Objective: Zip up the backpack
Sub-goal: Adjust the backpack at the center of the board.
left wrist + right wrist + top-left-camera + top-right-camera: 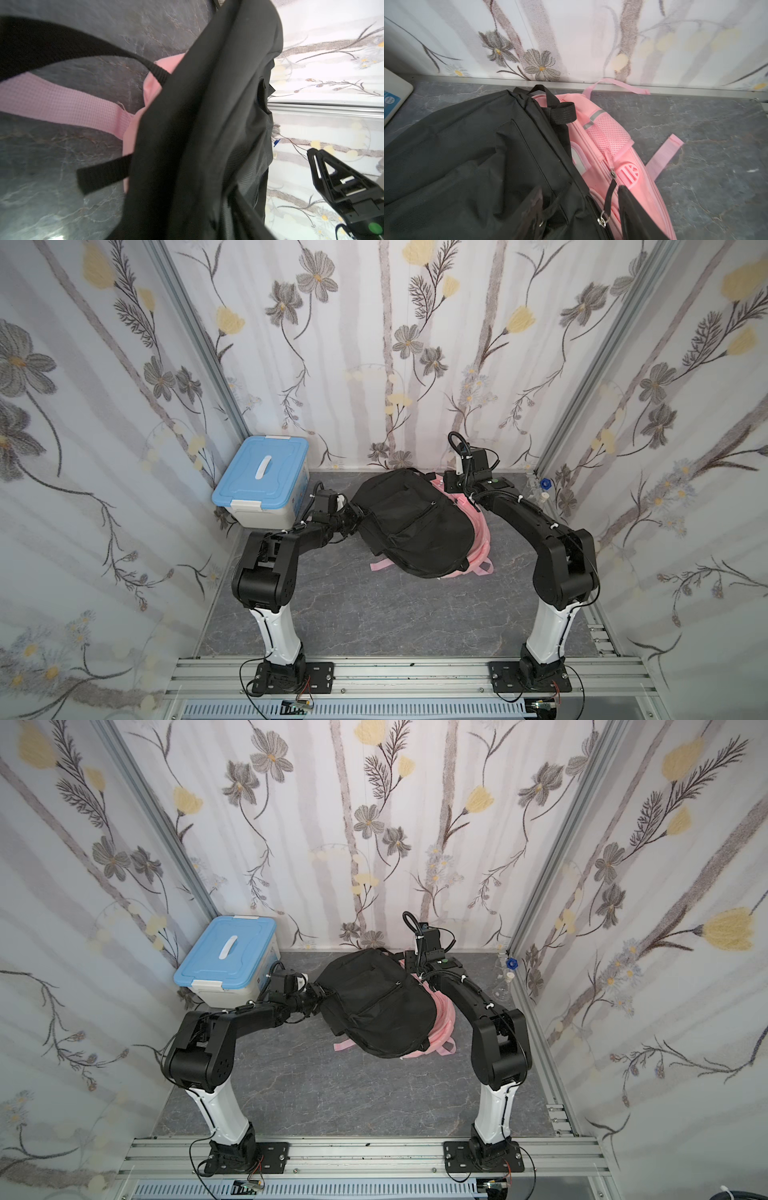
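A robot test booth is shown: floral-printed panels (374, 344) are held in aluminium posts (203, 352), a marble-patterned surface (374, 614) is enclosed, and a left arm (278, 630) and right arm (548, 630) are bolted to a near aluminium rail (415, 672).

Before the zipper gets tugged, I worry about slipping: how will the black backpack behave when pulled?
Probably floppy: the black backpack sags in creases. Likely to shift, since it lies partly atop the pink backpack.

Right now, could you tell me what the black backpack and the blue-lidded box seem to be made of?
The black backpack looks like matte woven synthetic cloth, perhaps nylon or polyester: fine weave and soft creases show. The blue-lidded box looks like smooth moulded plastic, slightly glossy: rigid edges, white clip latches.
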Motion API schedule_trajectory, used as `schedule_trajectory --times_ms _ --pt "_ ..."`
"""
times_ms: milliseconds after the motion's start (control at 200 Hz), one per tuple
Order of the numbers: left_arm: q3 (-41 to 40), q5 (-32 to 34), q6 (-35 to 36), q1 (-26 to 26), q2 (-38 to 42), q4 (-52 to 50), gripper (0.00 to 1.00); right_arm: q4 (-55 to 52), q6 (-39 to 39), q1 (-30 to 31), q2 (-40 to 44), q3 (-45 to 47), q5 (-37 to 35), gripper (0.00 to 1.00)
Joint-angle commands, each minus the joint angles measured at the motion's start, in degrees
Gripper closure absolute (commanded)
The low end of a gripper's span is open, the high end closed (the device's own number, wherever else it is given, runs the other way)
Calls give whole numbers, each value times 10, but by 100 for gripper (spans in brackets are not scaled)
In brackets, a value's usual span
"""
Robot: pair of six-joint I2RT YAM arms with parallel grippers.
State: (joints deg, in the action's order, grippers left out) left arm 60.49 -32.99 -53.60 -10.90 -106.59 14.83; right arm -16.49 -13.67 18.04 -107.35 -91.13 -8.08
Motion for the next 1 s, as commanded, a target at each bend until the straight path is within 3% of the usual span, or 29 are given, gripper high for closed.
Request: schedule_trajectory --times_ms 0,105,235,335,550,789,874,994 --pt "22 51 29 3 3 -57 20 -44 -28 -10 21 37 -70 41" --pt "41 72 41 -1 24 -104 0 -38 -49 -23 36 92 -61 41" --pt "15 108 36 -30 105 -198 0 -1 -78 -46 59 161 3 42" --pt "-43 100 -1 -62 160 -205 0 23 -89 -56 74 194 44 42" --pt "-150 57 -101 -137 206 -100 0 44 -108 -71 98 215 132 43" --pt "-169 72 -94 -149 177 7 0 37 -111 -71 46 192 149 44" --pt "-146 73 -75 -147 152 12 10 37 -114 -72 25 187 161 49" --pt "-120 60 -59 -140 121 24 34 38 -113 -72 30 194 169 70"
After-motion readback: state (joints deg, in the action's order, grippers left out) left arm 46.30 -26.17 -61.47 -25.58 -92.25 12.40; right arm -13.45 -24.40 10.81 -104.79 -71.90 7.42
